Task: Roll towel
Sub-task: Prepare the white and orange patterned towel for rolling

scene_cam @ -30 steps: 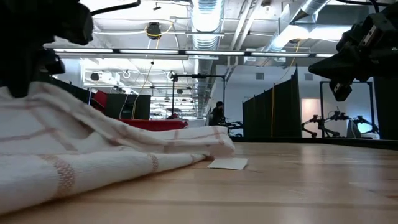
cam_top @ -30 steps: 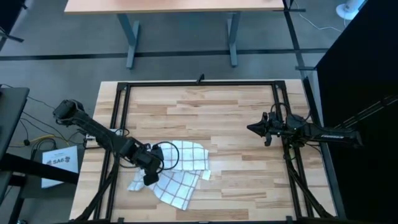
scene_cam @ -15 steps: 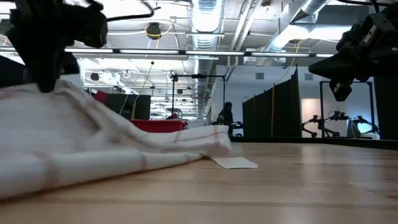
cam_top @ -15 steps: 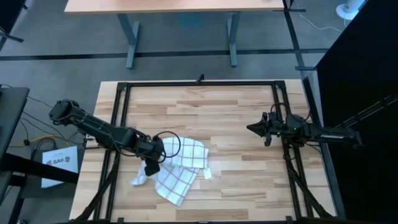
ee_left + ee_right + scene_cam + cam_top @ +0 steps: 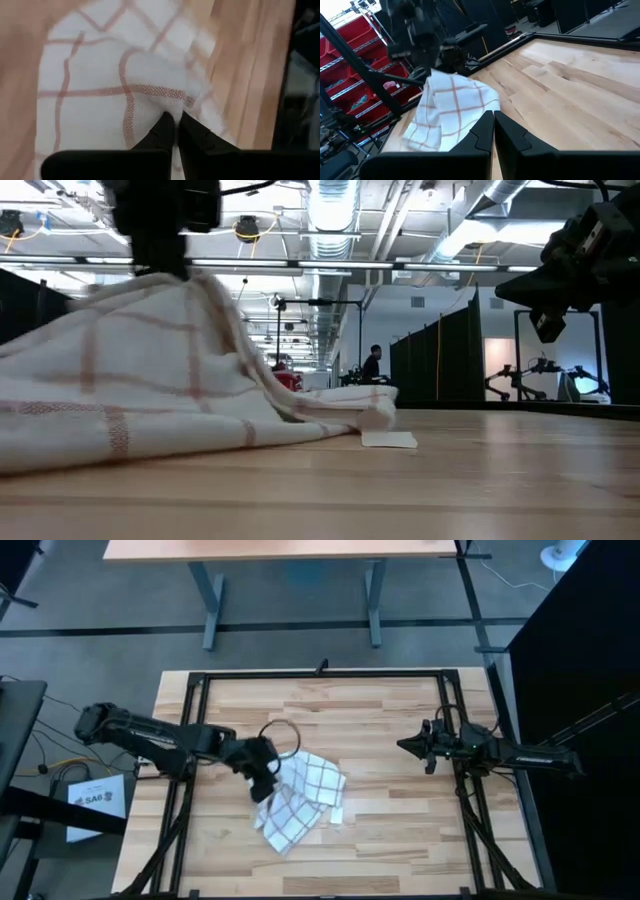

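We find the towel (image 5: 298, 800) bunched on the table (image 5: 380, 730), left of centre and toward the near edge – a white cloth with a thin grid of lines, folded over itself rather than flat. In the high view it runs on a slant, its upper end lying under the left gripper (image 5: 266, 778) and its lower corner pointing toward the near edge. A small white tag (image 5: 337, 816) lies flat on the wood at its right edge; the low view shows the tag (image 5: 388, 440) resting on the table just past the towel's far fold.

From table height the towel (image 5: 130, 380) rises to a peak where the left gripper pinches it from above, then slopes down in folds to the wood. The left wrist view shows that gripper (image 5: 173, 120) with its fingers pressed together on a ridge of cloth (image 5: 115, 90), which puckers at the tips.

The right gripper (image 5: 405, 746) hangs over the right half of the table, well apart from the towel, pointing toward it. In its own wrist view its fingers meet with nothing between them (image 5: 493, 120), and the towel (image 5: 451, 107) shows farther off with the left arm above it.

In the room behind the table a person (image 5: 372, 364) stands far off.
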`<state>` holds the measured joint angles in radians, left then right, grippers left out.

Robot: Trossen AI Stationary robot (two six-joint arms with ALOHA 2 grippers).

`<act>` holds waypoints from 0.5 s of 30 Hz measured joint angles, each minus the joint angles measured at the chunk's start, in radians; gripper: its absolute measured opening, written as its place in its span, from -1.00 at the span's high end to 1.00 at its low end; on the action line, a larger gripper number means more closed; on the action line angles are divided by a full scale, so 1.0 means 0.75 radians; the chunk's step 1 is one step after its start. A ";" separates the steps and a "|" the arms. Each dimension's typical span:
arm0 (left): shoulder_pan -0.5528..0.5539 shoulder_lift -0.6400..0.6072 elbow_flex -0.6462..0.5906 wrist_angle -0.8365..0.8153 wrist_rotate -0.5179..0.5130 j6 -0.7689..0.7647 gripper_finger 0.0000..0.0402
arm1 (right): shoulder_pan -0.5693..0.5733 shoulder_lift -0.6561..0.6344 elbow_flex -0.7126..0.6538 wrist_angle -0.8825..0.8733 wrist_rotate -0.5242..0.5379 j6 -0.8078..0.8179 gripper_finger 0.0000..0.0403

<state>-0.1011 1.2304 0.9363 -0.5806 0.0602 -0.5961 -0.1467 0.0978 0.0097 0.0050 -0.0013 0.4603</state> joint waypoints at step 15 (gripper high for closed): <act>0.320 0.453 0.632 0.332 0.282 0.255 1.00 | -0.009 0.000 -0.001 0.046 0.000 0.005 0.99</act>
<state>0.1391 1.5704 1.4103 -0.3319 0.2719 -0.4049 -0.1532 0.0977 0.0093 0.0395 -0.0013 0.4641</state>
